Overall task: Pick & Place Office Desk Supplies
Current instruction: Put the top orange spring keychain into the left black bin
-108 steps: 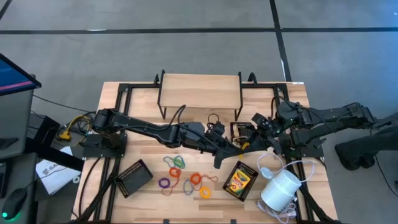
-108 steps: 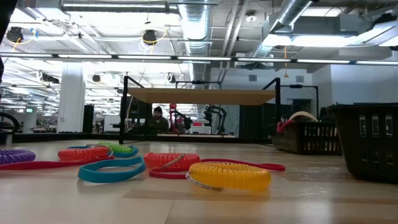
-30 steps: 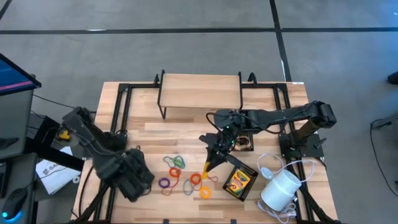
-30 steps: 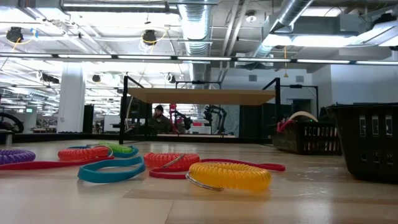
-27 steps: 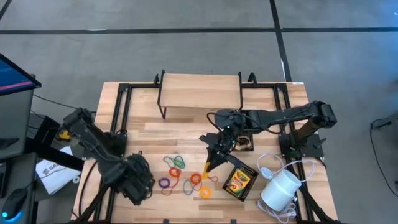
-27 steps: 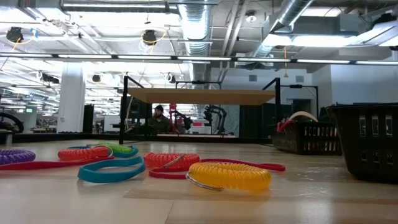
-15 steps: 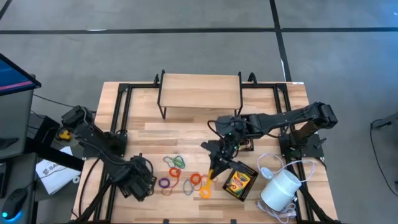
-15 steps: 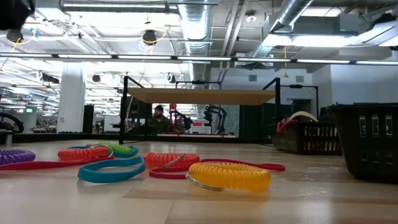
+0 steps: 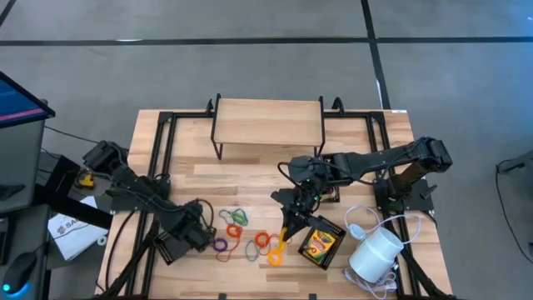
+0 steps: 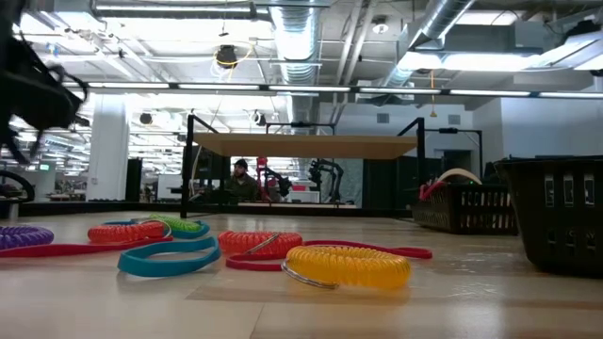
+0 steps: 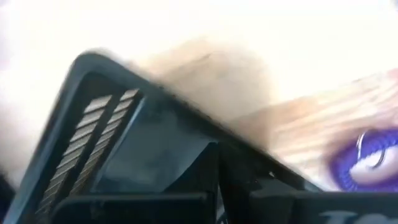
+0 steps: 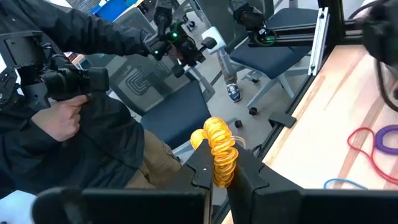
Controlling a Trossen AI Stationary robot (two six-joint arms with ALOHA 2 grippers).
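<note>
Right gripper: fingers nipped on orange coil loop, just beside crayon box; left gripper shut, at mesh tray.

From my R wrist cam: my right gripper has its two dark fingers pinched on a yellow-orange coiled elastic loop, coil standing up betw. them. Light wooden table edge w/ a red loop and purple coil on it. Beyond: person in dark jacket, their hand by a black controller, blue office chairs.
</note>
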